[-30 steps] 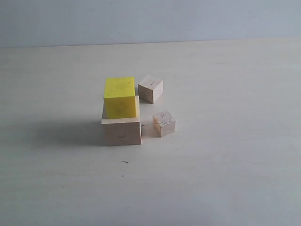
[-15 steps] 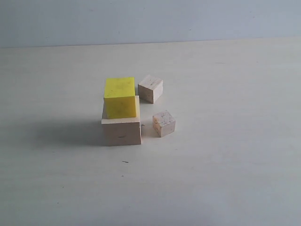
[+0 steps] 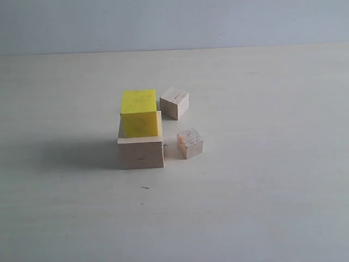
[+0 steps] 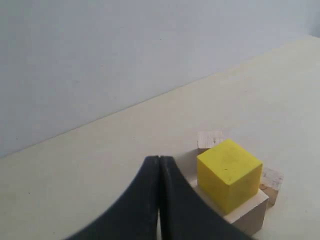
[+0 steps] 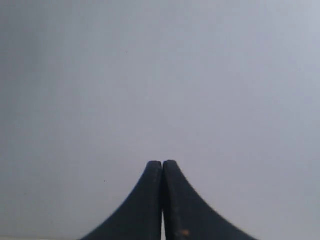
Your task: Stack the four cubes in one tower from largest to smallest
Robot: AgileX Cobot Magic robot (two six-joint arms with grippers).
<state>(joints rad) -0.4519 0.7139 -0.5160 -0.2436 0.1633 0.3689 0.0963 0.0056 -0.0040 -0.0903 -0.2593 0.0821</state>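
Mid-sized cube (image 3: pixel 138 113): bright yellow, plain.
Large cube (image 3: pixel 141 152): pale wood, faint grain.
Far small cube (image 3: pixel 174 102): pale wood, few dark specks.
Near small cube (image 3: pixel 190 143): pale wood, pinkish-grey smudges.
Table (image 3: pixel 262 180): cream, fine streaks.
Wall (image 3: pixel 174 24): pale grey-blue.
Left gripper (image 4: pixel 159 162), right gripper (image 5: pixel 162 165): black.

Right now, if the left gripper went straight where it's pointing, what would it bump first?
Probably just bare table. The shut left gripper points past the yellow cube, which sits to one side. Depth is hard to judge.
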